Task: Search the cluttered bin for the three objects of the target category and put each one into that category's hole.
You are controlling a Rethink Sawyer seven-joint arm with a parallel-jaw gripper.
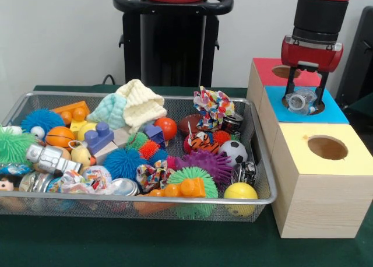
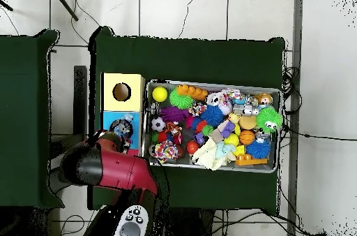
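Over blue box's hole (image 1: 303,105), hand (image 1: 303,95) gripping clear object (image 1: 301,100)

The wire bin (image 1: 259,140) is packed rim to rim with toys, leaving no bare floor between them. Beside the bin, the yellow box (image 1: 323,185) has its hole unobstructed. On the blue box (image 1: 334,112) behind it, the gripper (image 1: 303,98) and a clear plastic object (image 1: 301,101) occupy the hole.
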